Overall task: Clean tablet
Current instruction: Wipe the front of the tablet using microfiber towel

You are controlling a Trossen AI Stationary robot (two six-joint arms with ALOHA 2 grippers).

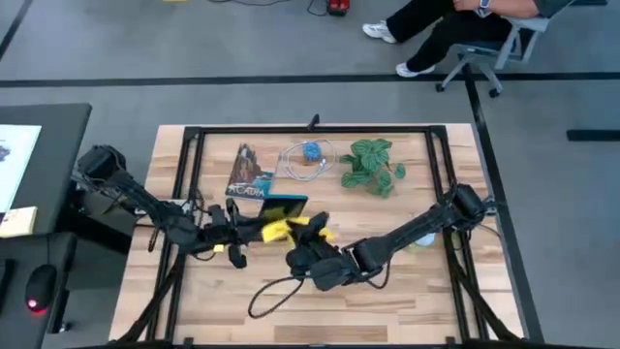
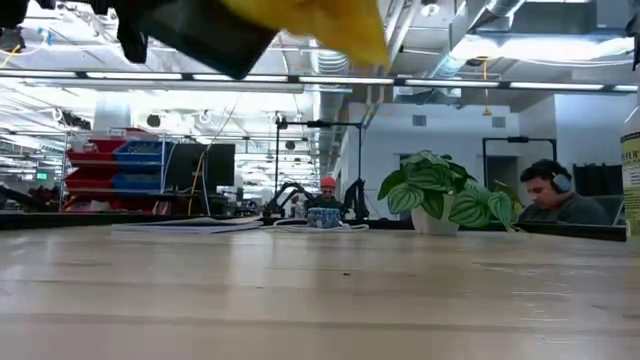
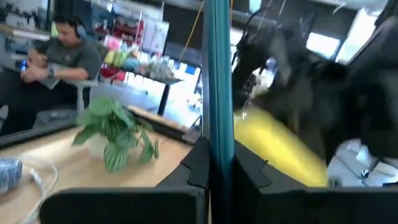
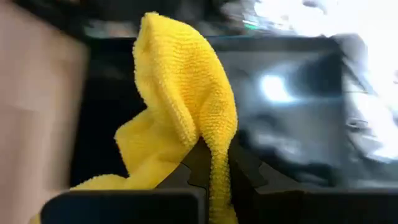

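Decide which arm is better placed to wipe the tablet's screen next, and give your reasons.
Right. Its tool is shut on the yellow cloth, directly facing the tablet screen. The left tool grips the tablet's edge, holding it above the table.

One tablet (image 1: 284, 207), one cloth (image 1: 295, 229), one plant (image 1: 372, 165)
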